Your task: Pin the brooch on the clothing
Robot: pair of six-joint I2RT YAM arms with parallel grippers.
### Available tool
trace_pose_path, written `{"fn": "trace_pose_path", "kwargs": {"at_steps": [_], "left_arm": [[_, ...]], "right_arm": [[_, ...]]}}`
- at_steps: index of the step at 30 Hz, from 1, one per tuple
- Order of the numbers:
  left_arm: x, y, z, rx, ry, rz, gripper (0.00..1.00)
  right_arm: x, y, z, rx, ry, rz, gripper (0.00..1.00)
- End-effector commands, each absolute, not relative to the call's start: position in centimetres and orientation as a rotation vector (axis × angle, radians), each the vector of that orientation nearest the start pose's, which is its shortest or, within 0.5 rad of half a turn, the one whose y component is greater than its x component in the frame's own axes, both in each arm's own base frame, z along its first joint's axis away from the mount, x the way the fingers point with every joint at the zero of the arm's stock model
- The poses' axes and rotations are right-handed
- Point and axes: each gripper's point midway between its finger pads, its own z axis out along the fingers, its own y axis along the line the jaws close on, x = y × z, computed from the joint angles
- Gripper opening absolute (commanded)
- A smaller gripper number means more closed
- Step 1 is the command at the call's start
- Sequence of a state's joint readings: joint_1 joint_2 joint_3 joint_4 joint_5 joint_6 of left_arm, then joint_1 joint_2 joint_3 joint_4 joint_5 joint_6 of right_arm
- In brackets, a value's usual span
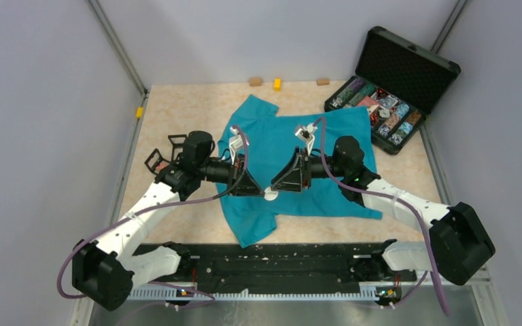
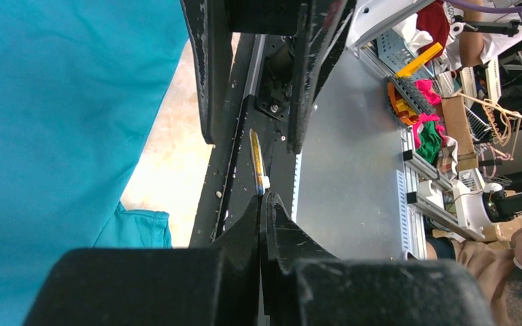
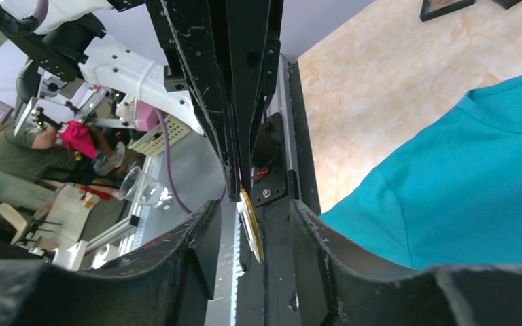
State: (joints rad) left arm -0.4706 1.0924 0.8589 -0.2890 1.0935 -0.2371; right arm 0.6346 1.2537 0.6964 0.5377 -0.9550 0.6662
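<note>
The teal-blue T-shirt [image 1: 299,139] lies flat on the table; it also shows in the left wrist view [image 2: 54,122] and the right wrist view [image 3: 476,176]. Both grippers meet above its near side. My left gripper [image 1: 255,190] [image 2: 262,197] is shut on the brooch [image 1: 270,195]. The brooch shows edge-on in the wrist views, as a thin disc with a gold rim and white back [image 2: 258,163] [image 3: 251,227]; its face is hidden. My right gripper [image 1: 280,185] [image 3: 255,204] is open, with one finger on each side of the brooch and not touching it.
An open black case [image 1: 408,68] of multicoloured trinkets stands at the back right. Small tan and yellow blocks [image 1: 276,83] lie along the back edge. Two small black frames [image 1: 166,151] lie left of the shirt. The black base rail [image 1: 265,261] runs along the near edge.
</note>
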Motion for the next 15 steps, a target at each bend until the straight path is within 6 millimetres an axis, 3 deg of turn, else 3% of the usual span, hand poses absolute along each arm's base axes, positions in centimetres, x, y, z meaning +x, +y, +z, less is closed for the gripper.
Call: {"fn": "trace_pose_path", "kwargs": {"at_steps": [1, 15], "left_arm": [[15.14, -26.02, 25.68, 0.989, 1.820, -1.562, 0.00], [15.02, -26.09, 25.68, 0.988, 1.818, -1.572, 0.00]], "right_arm": [[16.52, 33.02, 27.39, -0.921, 1.594, 1.731, 0.41], [15.61, 33.61, 27.39, -0.970, 1.586, 1.773, 0.20]]}}
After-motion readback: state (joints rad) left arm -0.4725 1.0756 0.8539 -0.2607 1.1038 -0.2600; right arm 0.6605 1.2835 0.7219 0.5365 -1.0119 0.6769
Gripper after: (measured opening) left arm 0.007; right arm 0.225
